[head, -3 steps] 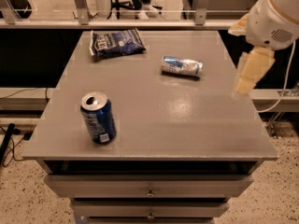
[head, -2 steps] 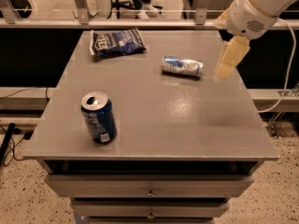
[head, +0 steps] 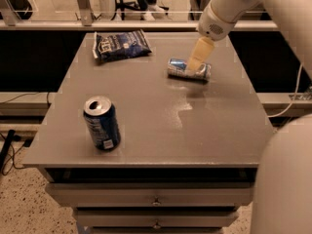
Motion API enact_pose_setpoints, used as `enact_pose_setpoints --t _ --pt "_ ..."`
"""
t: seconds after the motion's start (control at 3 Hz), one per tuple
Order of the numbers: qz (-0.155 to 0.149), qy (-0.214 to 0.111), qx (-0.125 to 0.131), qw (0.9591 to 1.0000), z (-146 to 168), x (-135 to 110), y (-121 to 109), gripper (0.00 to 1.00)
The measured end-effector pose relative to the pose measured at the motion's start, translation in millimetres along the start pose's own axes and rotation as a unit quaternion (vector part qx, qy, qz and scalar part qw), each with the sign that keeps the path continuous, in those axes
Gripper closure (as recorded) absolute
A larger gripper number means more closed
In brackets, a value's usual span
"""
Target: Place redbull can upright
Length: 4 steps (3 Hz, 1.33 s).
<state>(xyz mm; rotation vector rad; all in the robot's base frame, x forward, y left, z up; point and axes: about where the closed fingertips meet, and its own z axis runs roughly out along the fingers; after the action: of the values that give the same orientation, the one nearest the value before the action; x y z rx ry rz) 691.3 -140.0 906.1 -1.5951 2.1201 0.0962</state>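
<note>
The redbull can (head: 179, 68), slim and silver with blue patches, lies on its side at the back right of the grey table (head: 161, 130). My gripper (head: 196, 63) hangs down from the white arm at the upper right and sits right over the can's right half, partly hiding it.
A wider dark blue soda can (head: 101, 123) stands upright at the front left. A blue snack bag (head: 120, 44) lies at the back left. A rail runs behind the table. Drawers (head: 155, 201) sit below the table's front edge. The robot's white body fills the lower right corner.
The arm has swung left from beyond the table's right side, and the gripper now sits over the lying redbull can. The cans and the bag have not moved.
</note>
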Motion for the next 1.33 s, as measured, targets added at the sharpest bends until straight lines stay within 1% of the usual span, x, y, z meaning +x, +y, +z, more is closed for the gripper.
enact_pose_setpoints --t 0.33,0.67,1.0,1.33 --pt "0.039 0.022 -0.003 0.999 32.6 -2.8 -15.0 0.0" --pt "0.083 0.051 -0.022 0.995 60.2 3.5 -17.7 0.0" --pt "0.111 0.074 -0.054 0.9895 79.1 7.6 -8.5 0.13" --pt "0.13 0.09 -0.075 0.9846 80.8 12.5 -1.2 0.37"
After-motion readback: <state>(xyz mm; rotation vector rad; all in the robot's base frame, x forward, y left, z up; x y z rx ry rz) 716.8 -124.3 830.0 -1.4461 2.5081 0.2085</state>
